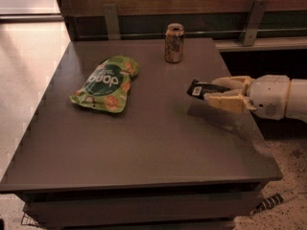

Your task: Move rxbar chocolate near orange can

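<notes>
The tool (pixel 211 91), over the right side of the tabletop (pixel 153 147), is clenched on one end of the rxbar chocolate (pixel 198 88). Risk: with so short a hold the bar may pivot or slip, and a hasty approach could topple the orange can (pixel 174 43). The bar projects left from the tool, with the can near, behind it.

— What colours are showing?
— The cream hand (pixel 209 91), over the right of the grey surface (pixel 144 147), is gripping a black, white-patched bar (pixel 197 89); the can (pixel 174 43) is looking orange-brown, the bag (pixel 105 83) green.
</notes>
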`<control>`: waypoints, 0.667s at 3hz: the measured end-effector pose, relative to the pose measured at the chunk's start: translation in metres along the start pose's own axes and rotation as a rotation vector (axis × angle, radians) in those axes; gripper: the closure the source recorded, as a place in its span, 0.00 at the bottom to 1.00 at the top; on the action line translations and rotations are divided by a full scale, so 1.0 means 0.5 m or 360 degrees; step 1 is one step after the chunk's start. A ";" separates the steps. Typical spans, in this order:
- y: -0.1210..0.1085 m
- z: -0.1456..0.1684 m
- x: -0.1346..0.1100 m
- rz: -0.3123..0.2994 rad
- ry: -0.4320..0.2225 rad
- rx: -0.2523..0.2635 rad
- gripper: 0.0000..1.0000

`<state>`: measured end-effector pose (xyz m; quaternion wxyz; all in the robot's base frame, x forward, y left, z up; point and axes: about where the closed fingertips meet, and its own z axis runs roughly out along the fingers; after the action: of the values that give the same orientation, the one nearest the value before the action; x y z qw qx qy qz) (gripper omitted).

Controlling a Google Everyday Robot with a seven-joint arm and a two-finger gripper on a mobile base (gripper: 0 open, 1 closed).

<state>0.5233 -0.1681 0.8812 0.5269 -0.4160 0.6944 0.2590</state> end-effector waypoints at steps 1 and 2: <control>-0.133 -0.001 -0.049 0.0019 -0.0043 0.0119 1.00; -0.222 0.030 -0.078 0.0038 -0.0070 0.0216 1.00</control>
<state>0.6294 -0.2017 0.9219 0.5657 -0.3653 0.7036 0.2267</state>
